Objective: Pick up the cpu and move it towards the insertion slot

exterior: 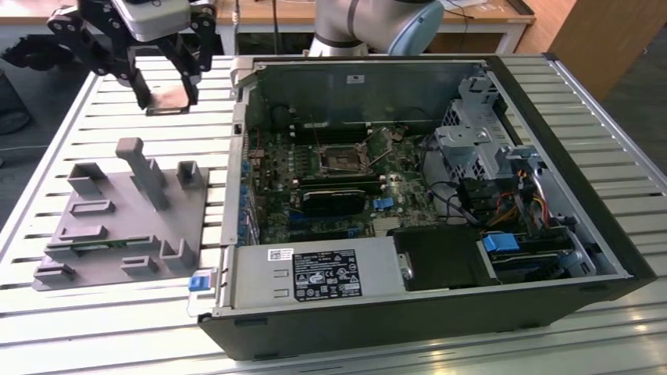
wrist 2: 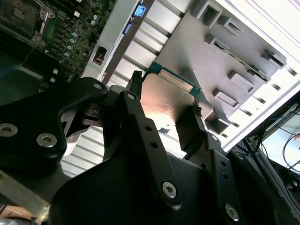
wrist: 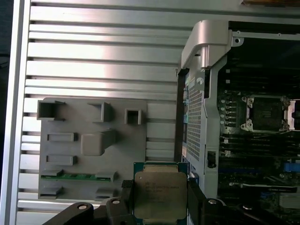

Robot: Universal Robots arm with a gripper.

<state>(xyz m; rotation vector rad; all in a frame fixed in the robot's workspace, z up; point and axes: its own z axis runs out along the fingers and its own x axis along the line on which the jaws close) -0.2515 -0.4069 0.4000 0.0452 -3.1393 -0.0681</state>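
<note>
Tool (exterior: 167, 98) clamped on cpu (wrist: 160, 194), lifted above table (exterior: 94, 94). Keep chip level; carry it clear over case wall (exterior: 237, 156) toward insertion slot (exterior: 342, 156).

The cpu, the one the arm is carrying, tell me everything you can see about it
The cpu is a small flat square chip with a shiny silver-grey metal top and a thin green rim. The black two-fingered tool is shut on it, one finger against each of two opposite edges. In the exterior view it hangs in the air above the slatted metal table, beyond the grey plastic fixture block and to that view's left of the open computer case.
</note>
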